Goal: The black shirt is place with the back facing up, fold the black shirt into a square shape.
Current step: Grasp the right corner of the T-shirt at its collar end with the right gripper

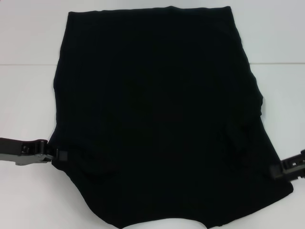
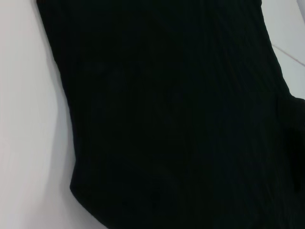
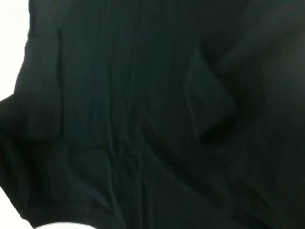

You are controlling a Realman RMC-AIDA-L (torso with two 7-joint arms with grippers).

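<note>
Head view | black shirt (image 1: pixel 157 114): soft, plain, roughly rectangular, edges folded inward

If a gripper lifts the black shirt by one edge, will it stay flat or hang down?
The black shirt would probably hang limp, since its fabric shows soft wrinkles and folded sleeves. It likely slides easily over the smooth white table and looks light.

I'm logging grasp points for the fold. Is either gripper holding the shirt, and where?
It cannot be told. The left gripper sits at the shirt's left edge, the right gripper at its right edge, both near the sleeves; no grip can be made out.
</note>
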